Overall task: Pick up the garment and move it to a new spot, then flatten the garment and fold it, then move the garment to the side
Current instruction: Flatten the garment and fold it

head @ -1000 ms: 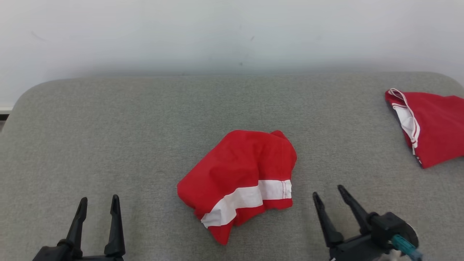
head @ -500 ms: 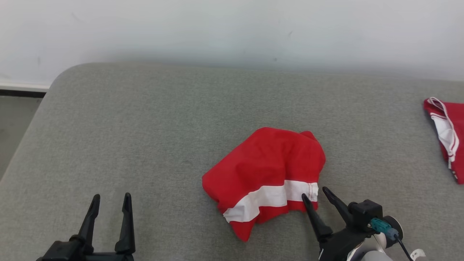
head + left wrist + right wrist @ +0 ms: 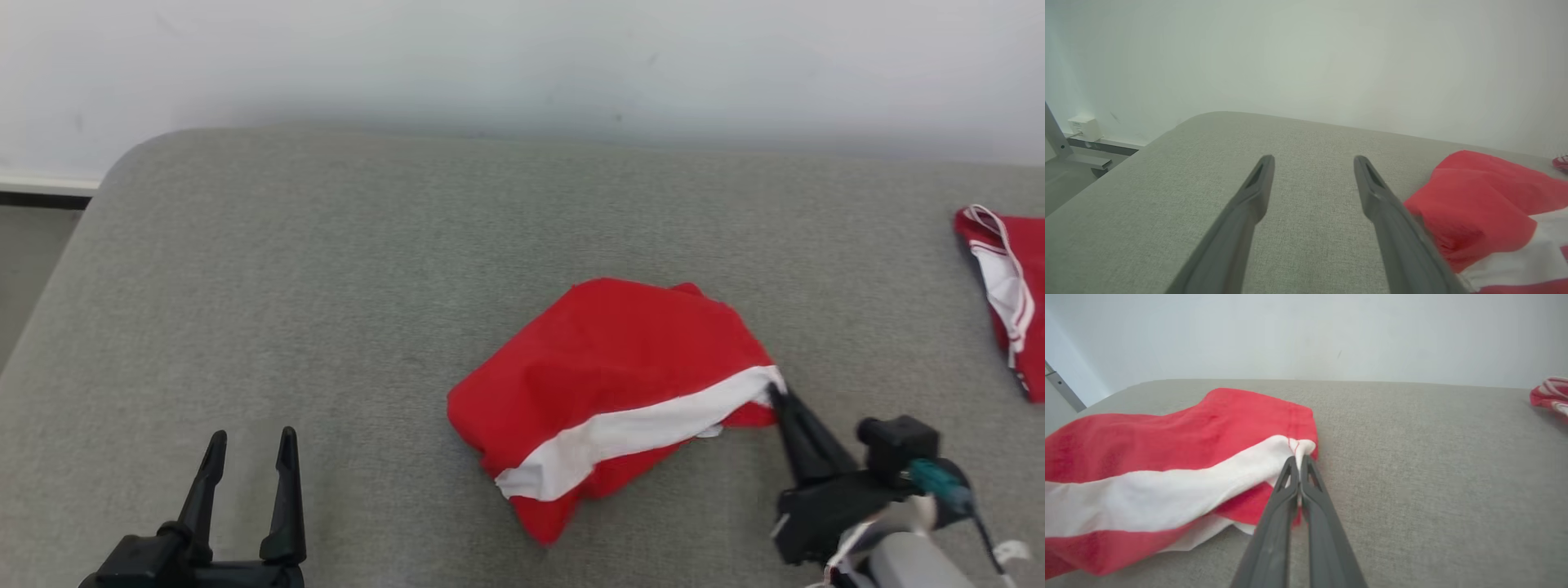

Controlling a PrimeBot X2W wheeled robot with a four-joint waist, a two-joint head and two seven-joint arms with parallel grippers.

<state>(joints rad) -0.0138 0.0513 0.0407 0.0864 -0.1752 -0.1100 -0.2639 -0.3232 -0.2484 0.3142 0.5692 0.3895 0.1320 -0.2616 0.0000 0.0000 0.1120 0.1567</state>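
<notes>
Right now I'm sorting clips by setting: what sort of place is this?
Likely a bare indoor room set up for laundry folding: a grey fabric surface, a plain white wall, a red-and-white garment.

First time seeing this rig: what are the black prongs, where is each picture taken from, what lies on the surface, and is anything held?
The prongs are a two-armed robot's hands. The wide picture is from its head camera, looking down; the other two are from wrist cameras, looking along each hand's fingers. On the grey padded surface lies a crumpled red garment with a white stripe; a second red garment lies far right. The right hand is shut on the striped garment's edge. The left hand is open and empty.
</notes>
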